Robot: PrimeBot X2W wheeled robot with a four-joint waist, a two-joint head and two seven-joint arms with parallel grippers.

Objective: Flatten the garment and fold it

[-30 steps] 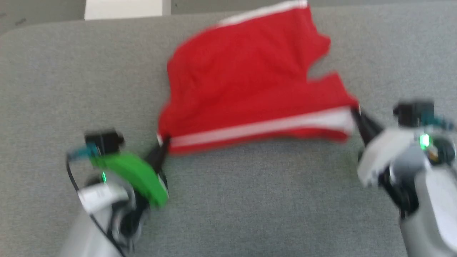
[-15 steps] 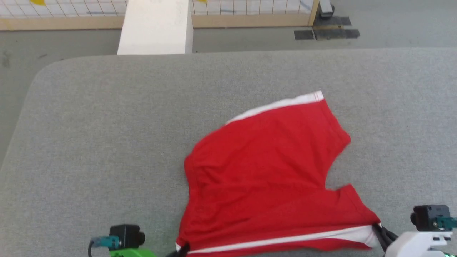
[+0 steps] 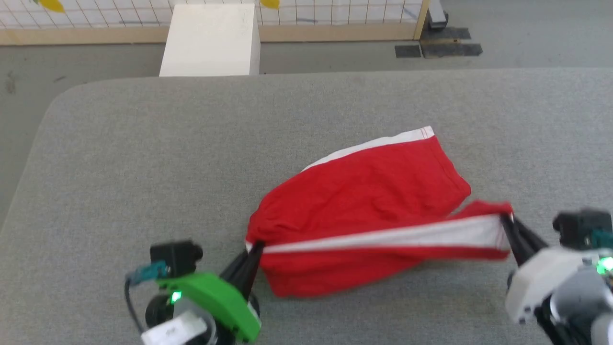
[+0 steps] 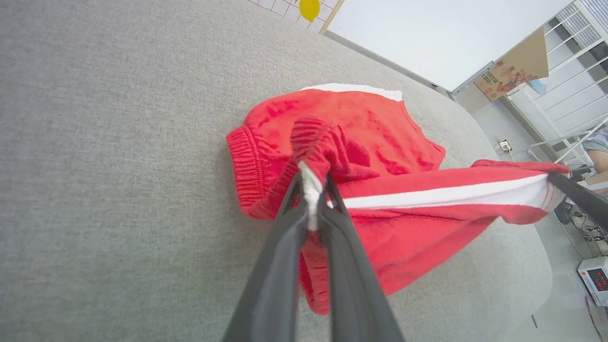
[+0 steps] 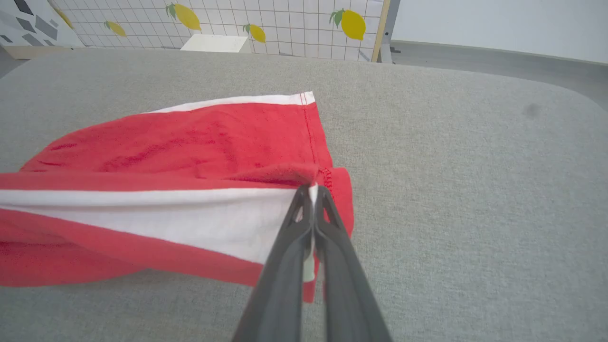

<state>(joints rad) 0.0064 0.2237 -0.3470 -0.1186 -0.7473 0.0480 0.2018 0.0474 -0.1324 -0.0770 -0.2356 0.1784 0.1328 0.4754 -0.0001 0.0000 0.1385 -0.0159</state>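
Head view: garment (image 3: 364, 206) taut between claws (image 3: 254, 247) (image 3: 504, 221)

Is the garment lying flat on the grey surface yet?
No, the garment hangs taut between the left gripper and right gripper, its far part rumpled.

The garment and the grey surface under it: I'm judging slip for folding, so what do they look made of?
The garment looks like a soft matte knit, probably cotton or polyester jersey: it wrinkles, sags, and its waistband is gathered like elastic. The grey surface looks like a matte woven or felt-like textile with a fine flecked texture. Its rounded corner hints at padding, though that is uncertain.
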